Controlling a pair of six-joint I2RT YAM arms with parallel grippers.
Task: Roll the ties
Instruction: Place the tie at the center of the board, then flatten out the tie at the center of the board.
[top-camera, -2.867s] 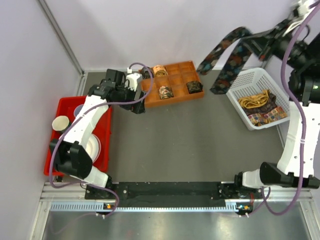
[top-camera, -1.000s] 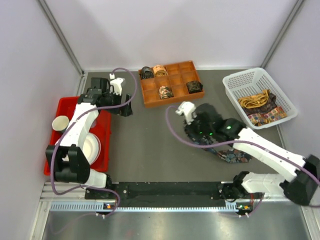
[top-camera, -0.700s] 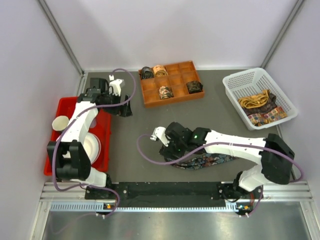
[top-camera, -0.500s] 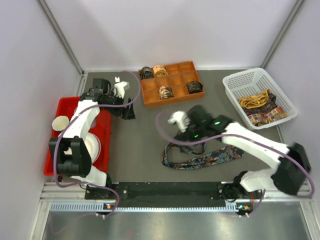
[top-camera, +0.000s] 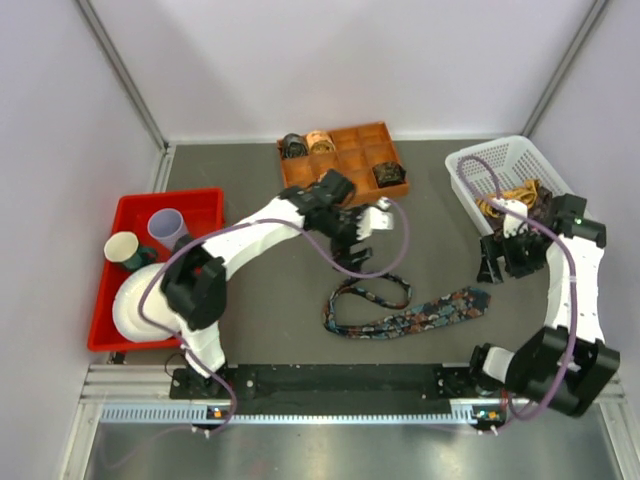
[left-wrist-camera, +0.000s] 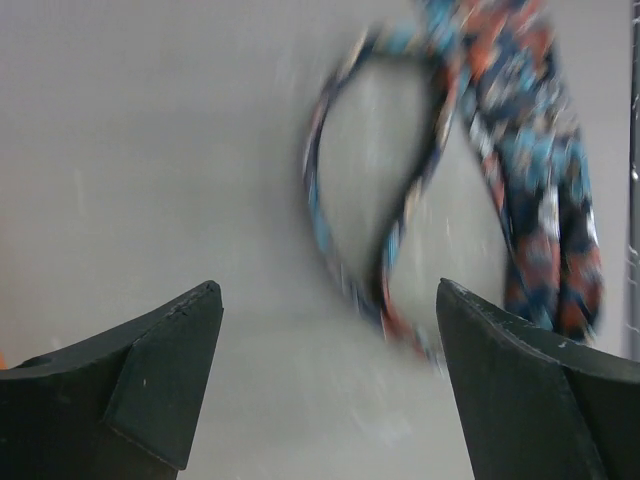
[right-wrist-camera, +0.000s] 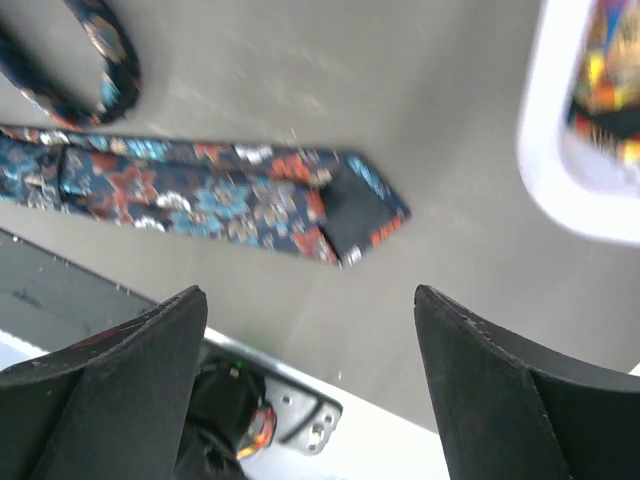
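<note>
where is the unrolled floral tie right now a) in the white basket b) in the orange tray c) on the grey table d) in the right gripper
c: the floral tie lies loose, partly looped, on the grey table.

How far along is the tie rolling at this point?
Done: four coiled ties sit in the orange tray, though the left arm hides part of it. In hand: nothing is gripped; a floral tie lies unrolled on the table, the open left gripper above its narrow looped end, the open right gripper near its wide end. Left: rolling that tie, plus the loose ties in the white basket.
</note>
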